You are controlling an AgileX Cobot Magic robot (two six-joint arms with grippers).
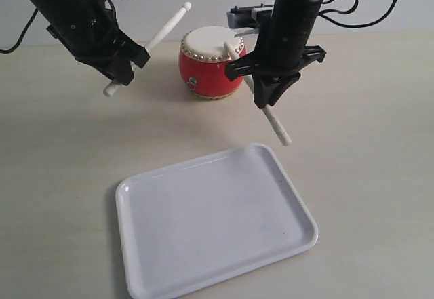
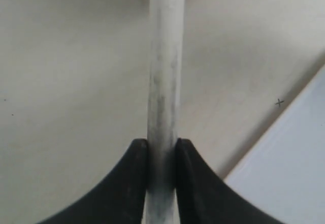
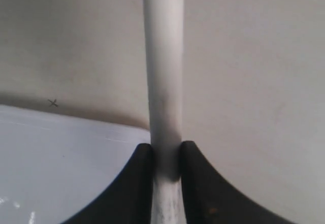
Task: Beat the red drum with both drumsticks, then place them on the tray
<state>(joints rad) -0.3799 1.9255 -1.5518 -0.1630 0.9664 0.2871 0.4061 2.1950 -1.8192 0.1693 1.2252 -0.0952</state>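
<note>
The left end effector (image 1: 124, 67) is clamping the left stick (image 1: 166, 26) near its butt end, with the tip pointing up beside the drum (image 1: 207, 68), clear of it. The right end effector (image 1: 269, 90) is gripping the right stick (image 1: 278, 126), whose tip is lying over the drum skin. The tray (image 1: 217, 224) is sitting on the surface (image 1: 366, 143) in front of the drum

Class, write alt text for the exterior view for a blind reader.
The left gripper and right gripper each clamp a pale drumstick beside the red drum, the tip of the right drumstick over its skin. The empty white tray lies nearer the camera on the table.
</note>
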